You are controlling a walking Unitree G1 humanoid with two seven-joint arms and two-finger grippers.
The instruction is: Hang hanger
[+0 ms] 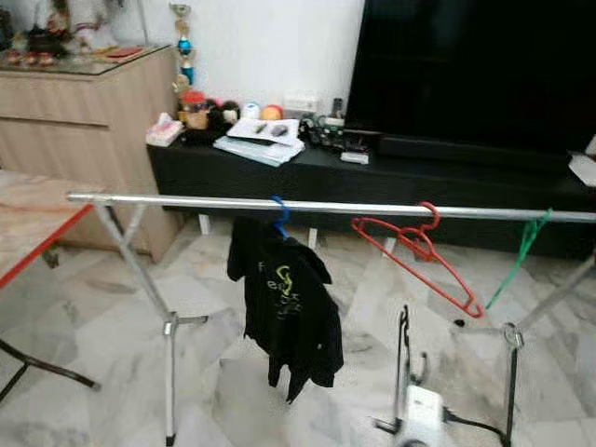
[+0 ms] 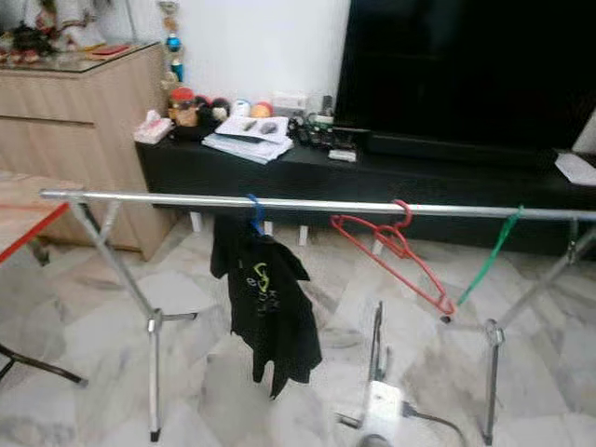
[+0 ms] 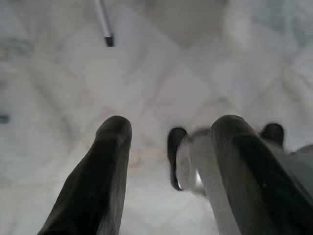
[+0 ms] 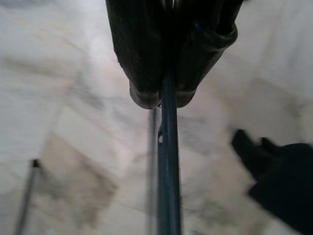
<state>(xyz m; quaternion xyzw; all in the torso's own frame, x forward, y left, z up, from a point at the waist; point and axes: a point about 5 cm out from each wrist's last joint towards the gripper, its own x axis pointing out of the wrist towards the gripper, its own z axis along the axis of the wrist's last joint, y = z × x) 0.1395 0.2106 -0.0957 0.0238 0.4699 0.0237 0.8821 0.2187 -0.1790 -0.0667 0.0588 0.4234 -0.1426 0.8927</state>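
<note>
Pinching a dark hanger bar [image 4: 167, 161], right gripper [image 4: 161, 100] fingers clamped, left gripper [image 3: 168, 142] fingers spread, rail [image 1: 186, 201] ahead.

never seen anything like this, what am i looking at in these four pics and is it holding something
This is a walking humanoid robot with two arms, each ending in a pincer of two black fingers. The two wide pictures come from its head camera, looking at a metal clothes rail on a marble floor. On the rail hang a black t-shirt on a blue hanger, an empty red hanger and a green hanger. The other two pictures come from wrist cameras looking along the fingers. The left pincer is open and empty above the floor. The right pincer is shut on a thin dark bar, perhaps a hanger.
</note>
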